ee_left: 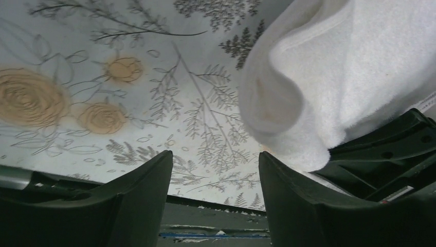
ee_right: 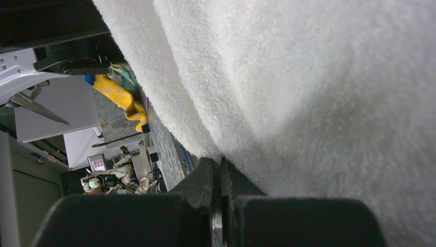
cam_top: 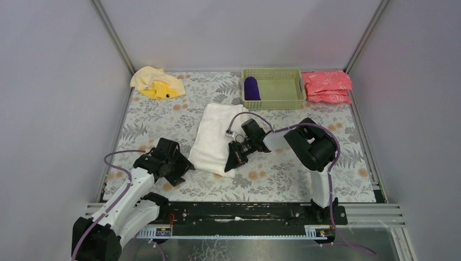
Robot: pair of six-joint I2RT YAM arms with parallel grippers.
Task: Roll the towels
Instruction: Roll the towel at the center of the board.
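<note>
The white towel (cam_top: 215, 136) is lying mid-table as a long folded strip. Its far end is pointing at the green basket (cam_top: 274, 105) and its near end is stopping well short of the front rail (cam_top: 244, 212). The right gripper (cam_top: 232, 159) is sitting on the towel's near right edge. In the wrist view its fingers (ee_right: 205, 180) are showing pressed together, jaws closed, with the tips right against the terry (ee_right: 308, 92). I cannot tell whether any fold is nipped between them. The left gripper (cam_top: 182, 166) is hanging just beside the near left corner with its jaws apart. Flowered tablecloth (ee_left: 154, 92) and the dark front rail are showing in the gap, and the rounded towel edge (ee_left: 329, 67) is bulging over the outer side of one finger (ee_left: 293, 190). The small purple towel (cam_top: 251, 88) is standing rolled at the basket's left end. The yellow towel (cam_top: 156, 84) is lying bunched in the far left corner, close to the side rail. The pink packets (cam_top: 327, 87) are stacking up in the far right corner, touching the basket's right side. A broad stretch of patterned cloth (cam_top: 326, 168) is lying open between the white towel and the right rail. A narrower band is showing on the left, between the towel's long edge and the left rail.
</note>
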